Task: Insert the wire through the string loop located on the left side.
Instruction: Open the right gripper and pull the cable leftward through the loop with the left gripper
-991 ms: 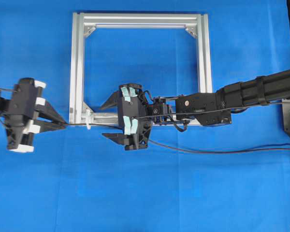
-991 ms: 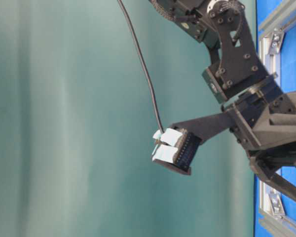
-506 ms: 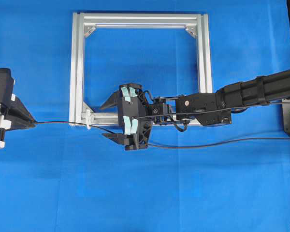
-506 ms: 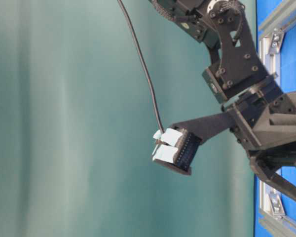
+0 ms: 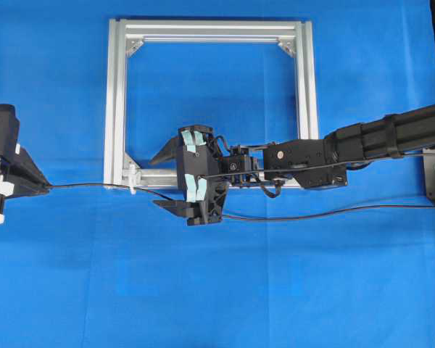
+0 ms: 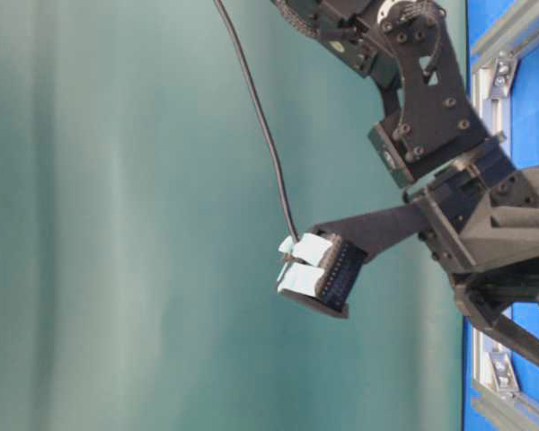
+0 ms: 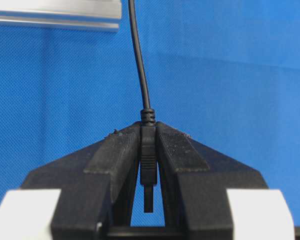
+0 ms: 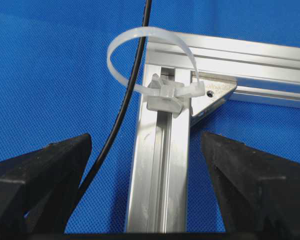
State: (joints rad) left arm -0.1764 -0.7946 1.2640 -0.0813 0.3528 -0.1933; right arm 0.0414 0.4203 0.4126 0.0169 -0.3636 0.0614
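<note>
Left gripper (image 7: 149, 165) sits well out to the left of the aluminium frame (image 5: 116, 101), jaws clenched on the plug of the wire (image 5: 87, 185). The wire runs right from there, through the string loop (image 8: 150, 60) at the frame's lower-left corner. Right gripper (image 5: 172, 178) hovers just right of that corner, jaws released, holding nothing.

Blue cloth tabletop (image 5: 217, 290), plain teal backdrop (image 6: 117, 224)
</note>
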